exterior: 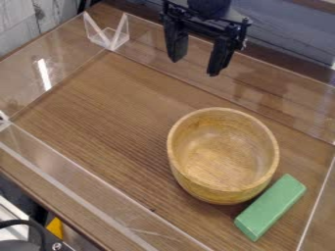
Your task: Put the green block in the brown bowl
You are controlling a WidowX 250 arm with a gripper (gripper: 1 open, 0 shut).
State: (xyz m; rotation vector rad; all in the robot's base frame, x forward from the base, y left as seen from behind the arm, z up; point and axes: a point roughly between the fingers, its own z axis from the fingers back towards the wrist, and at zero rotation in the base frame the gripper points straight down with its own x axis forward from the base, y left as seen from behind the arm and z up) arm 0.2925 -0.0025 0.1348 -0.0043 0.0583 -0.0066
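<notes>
**Block on the surface by the bowl, fingers wide up top**

Nearest me, bottom right of the view, I see the green block point(271, 207) lying flat on the wood-grain surface point(112, 118). It's angled, one end pointing down-left twd the front edge, the other up-right. Its upper long side sits just beside the brown bowl point(224, 155), lower-right of the rim; I can't tell if they touch or there's a thin gap. Block is outside the bowl, not in it.

Bowl is upright, approx center-right of the surface, hollow facing up, nothing inside that I can see. Thick rim, visible grain.

Clear plastic walls point(59, 162) run along the front-left and left edges w/ glare on them. Further back, top left, a small clear folded piece point(108, 31) stands near the corner.

Farthest, top center, the gripper point(199, 56) hangs above the surface, pointing down, well apart from both bowl and block. Its dark fingers point(220, 57) are spread wide w/ nothing btwn them.
</notes>
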